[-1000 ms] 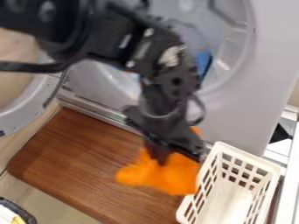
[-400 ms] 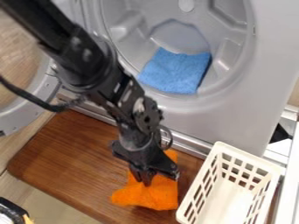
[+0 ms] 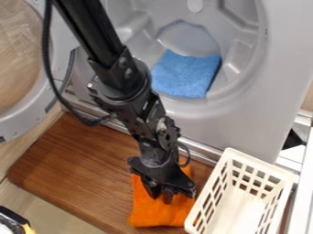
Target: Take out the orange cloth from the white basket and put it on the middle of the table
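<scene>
Low over the wooden table, left of the basket, my gripper (image 3: 160,196) points down and is shut on the orange cloth (image 3: 160,212). The cloth hangs or lies under the fingers against the brown wood, its upper part partly hidden behind the gripper. Whether its lower edge touches the table (image 3: 79,169), I cannot tell. At the lower right stands the white basket (image 3: 214,196), a slotted plastic box with no cloth inside it; the orange cloth is close to its left wall.
Behind the table is a grey machine front (image 3: 263,109) with a round opening, and a blue cloth (image 3: 186,75) lies inside. Its open round door (image 3: 21,123) stands at the left. A dark object (image 3: 12,221) shows in the lower left corner.
The arm first swung left and down with the orange cloth, uncovering the blue one. Since then gripper and cloth have shifted slightly right and toward the lower edge, the cloth now hanging straighter.
</scene>
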